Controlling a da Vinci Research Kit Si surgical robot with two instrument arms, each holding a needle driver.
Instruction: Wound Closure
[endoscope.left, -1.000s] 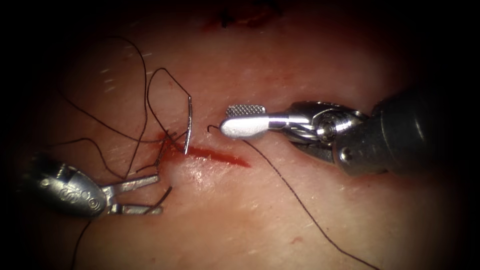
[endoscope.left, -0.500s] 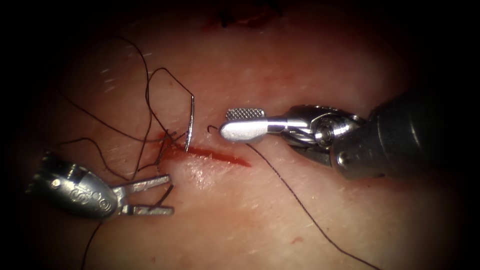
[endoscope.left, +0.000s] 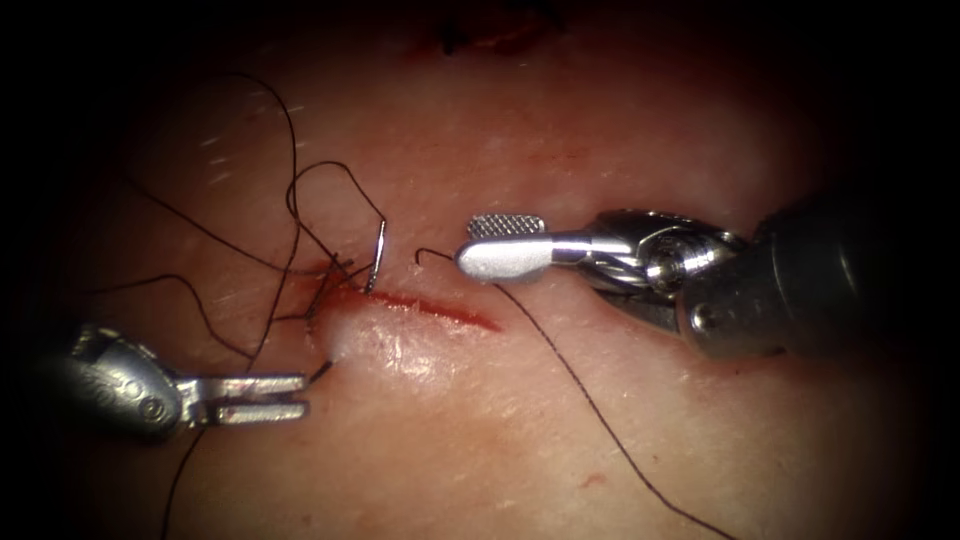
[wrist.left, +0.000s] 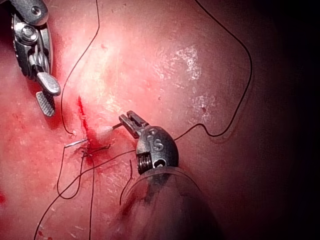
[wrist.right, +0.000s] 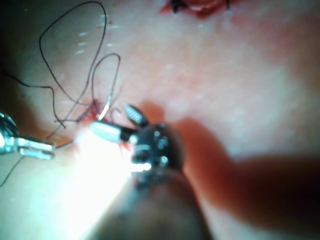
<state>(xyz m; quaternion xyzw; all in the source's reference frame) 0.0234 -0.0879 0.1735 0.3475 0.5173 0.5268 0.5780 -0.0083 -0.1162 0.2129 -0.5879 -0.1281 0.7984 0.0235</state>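
Nearest you in the endoscope view, your left end effector lies low on the left of the cut, its two jaws drawn almost parallel with a narrow gap at the tips. The needle's dark pointed end runs from those tips up into the tissue, but whether the jaws actually pinch it you cannot tell. In the left wrist view the same end effector points at a pale raised spot of tissue beside the cut.

Further in, the needle stands nearly upright at the left end of the cut, its middle in the tissue, its upper part free in the air. Whether your left end effector holds it by its far end is not clear. Red fluid lines the cut.

Beyond, on the right, your right end effector hovers with jaws spread, holding nothing; a curled thread end lies just beside its lower jaw.
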